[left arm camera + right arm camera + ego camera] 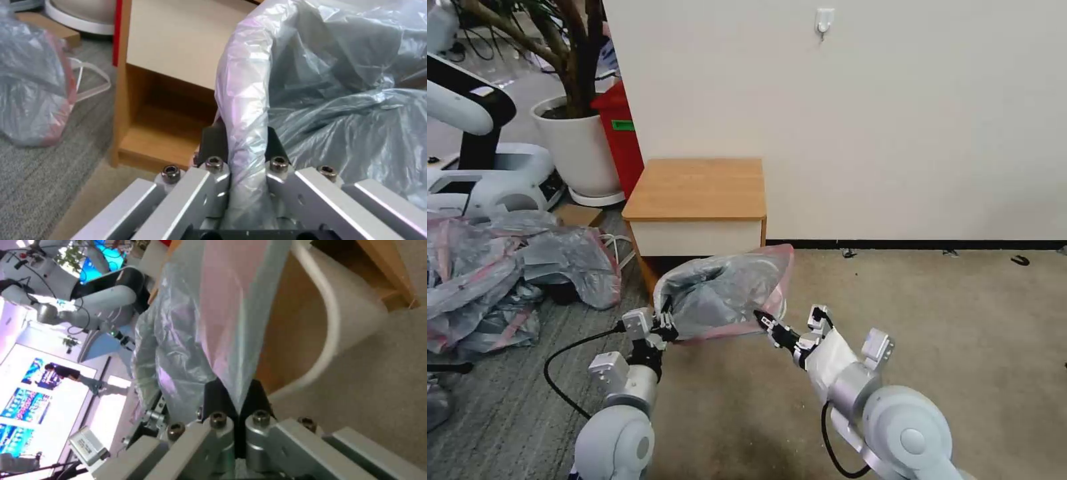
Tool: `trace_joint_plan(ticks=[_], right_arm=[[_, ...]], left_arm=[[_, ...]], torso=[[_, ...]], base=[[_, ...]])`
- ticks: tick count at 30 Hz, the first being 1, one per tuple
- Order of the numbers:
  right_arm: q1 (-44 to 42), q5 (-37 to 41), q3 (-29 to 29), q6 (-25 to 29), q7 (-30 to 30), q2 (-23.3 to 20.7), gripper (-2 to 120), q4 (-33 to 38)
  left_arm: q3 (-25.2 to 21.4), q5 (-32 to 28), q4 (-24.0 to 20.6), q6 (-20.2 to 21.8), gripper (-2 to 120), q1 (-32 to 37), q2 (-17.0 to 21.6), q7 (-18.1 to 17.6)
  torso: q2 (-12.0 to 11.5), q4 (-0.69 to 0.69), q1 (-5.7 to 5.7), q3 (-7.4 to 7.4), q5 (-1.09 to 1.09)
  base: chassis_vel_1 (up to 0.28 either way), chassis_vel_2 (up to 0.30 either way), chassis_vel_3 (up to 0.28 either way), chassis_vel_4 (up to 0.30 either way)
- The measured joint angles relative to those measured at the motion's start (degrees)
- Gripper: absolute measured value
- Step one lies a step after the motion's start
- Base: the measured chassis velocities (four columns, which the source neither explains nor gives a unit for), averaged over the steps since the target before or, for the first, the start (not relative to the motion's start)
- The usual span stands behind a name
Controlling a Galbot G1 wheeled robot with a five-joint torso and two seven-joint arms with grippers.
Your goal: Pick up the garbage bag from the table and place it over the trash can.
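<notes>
I note the bag [727, 290] is thin, crinkled, translucent grey film with a pink rim band, spread open in front of the bench [697, 190] and held clear of the floor between my two hands. The bench is square, with an orange-brown wood top, a cream drawer front and an open lower shelf; it stands against a plain cream wall. The floor is beige carpet, changing to grey ribbed carpet on my left, where a heap of bags [500, 277] lies near a white plant pot [580, 150] and a red bin [622, 137]. My left hand [666, 328] is closed on the bag's rolled edge. My right hand [764, 321] pinches the pink band, fingers [218, 396] fully together. A curved cream rim [327, 323] shows behind the bag in the right wrist view.
</notes>
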Motion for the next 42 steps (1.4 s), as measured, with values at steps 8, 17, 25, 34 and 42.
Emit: trace_joint_plan(ticks=[8, 17, 25, 34, 42], right_arm=[[-0.86, 0.11, 0.72, 0.08, -0.23, -0.24, 0, 0.06], [-1.65, -0.85, 1.55, 1.29, -1.15, -0.43, 0, -2.27], [-0.9, -1.11, 1.98, 1.93, -1.24, -0.62, 0, -4.11], [-0.9, -2.23, 1.69, 2.21, -1.25, -0.32, 0, -5.09], [-0.57, -3.69, 1.6, 2.55, -0.74, 0.01, 7, -6.63]], left_arm=[[-0.13, -0.96, 0.64, 0.01, 3, -0.74, -0.04, -0.65], [-1.01, -5.67, -0.56, 0.77, 3, -0.65, 0.12, -1.9], [-2.26, -8.43, -2.17, 1.72, 3, 0.35, 0.88, -1.96], [-2.75, -10.22, -3.19, 2.26, 3, 0.66, 0.99, -2.59], [-3.01, -11.88, -5.09, 4.04, 3, 1.99, 0.59, -2.97]], torso=[[0.0, 0.0, 0.0, 0.0, 0.0], [0.0, 0.0, 0.0, 0.0, 0.0], [0.0, 0.0, 0.0, 0.0, 0.0], [0.0, 0.0, 0.0, 0.0, 0.0], [0.0, 0.0, 0.0, 0.0, 0.01]], base=[[0.0, 0.0, 0.0, 0.0], [0.0, 0.0, 0.0, 0.0], [0.0, 0.0, 0.0, 0.0], [0.0, 0.0, 0.0, 0.0], [0.0, 0.0, 0.0, 0.0]])
